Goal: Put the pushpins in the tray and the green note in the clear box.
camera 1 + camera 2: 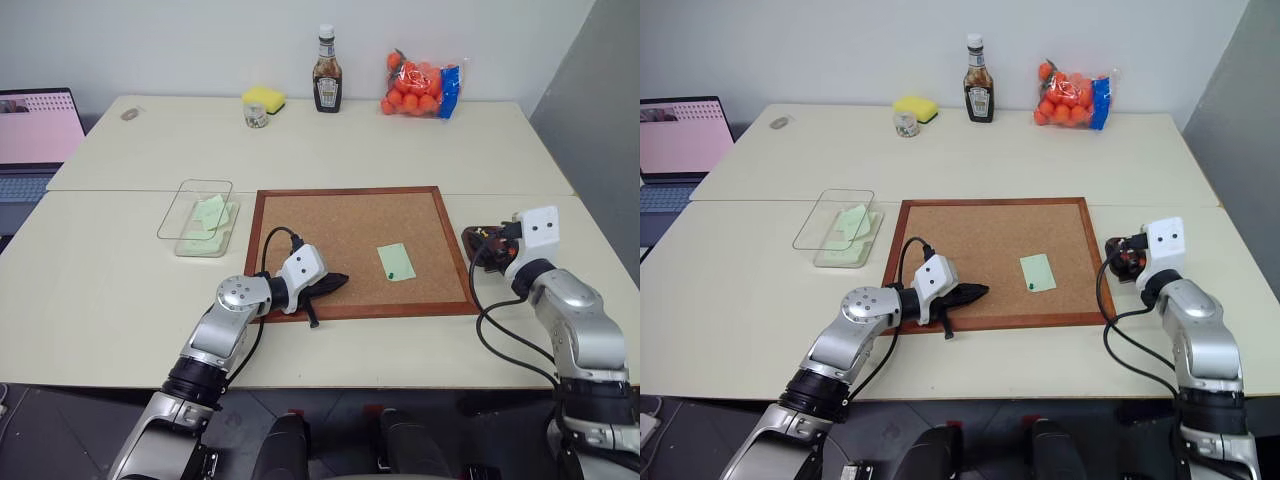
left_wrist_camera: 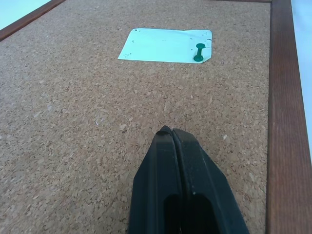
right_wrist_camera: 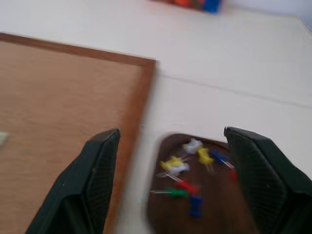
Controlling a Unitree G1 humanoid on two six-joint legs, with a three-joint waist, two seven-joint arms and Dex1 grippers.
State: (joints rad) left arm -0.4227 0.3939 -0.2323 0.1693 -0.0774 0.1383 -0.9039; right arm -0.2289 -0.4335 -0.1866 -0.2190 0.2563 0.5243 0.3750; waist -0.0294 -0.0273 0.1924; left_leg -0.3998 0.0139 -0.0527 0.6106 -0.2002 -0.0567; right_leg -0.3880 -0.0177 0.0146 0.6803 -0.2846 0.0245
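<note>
Closest in, the left gripper point(image 1: 335, 282) rests with its fingers pressed shut and empty on the corkboard point(image 1: 330, 215), while the right gripper point(image 3: 170, 183) hangs with jaws spread wide and empty over the tray point(image 3: 214, 214), where yellow, white, blue, red and green pushpins point(image 3: 187, 168) already lie. One green note point(image 1: 396, 261) is left on the board's right side, pinned by a green pushpin point(image 2: 199, 52), so the step in hand looks like fetching that last pin. Next, I judge, a gripper must pinch the tiny head and pull it out before the note can go to the clear box point(image 1: 200, 212), left of the board, which already holds green slips. Nothing blocks the way; a laptop point(image 1: 35, 140), orange fruit bag point(image 1: 420, 85), sauce bottle point(image 1: 327, 72), sponge point(image 1: 263, 98) and jar point(image 1: 256, 115) stand well apart.
</note>
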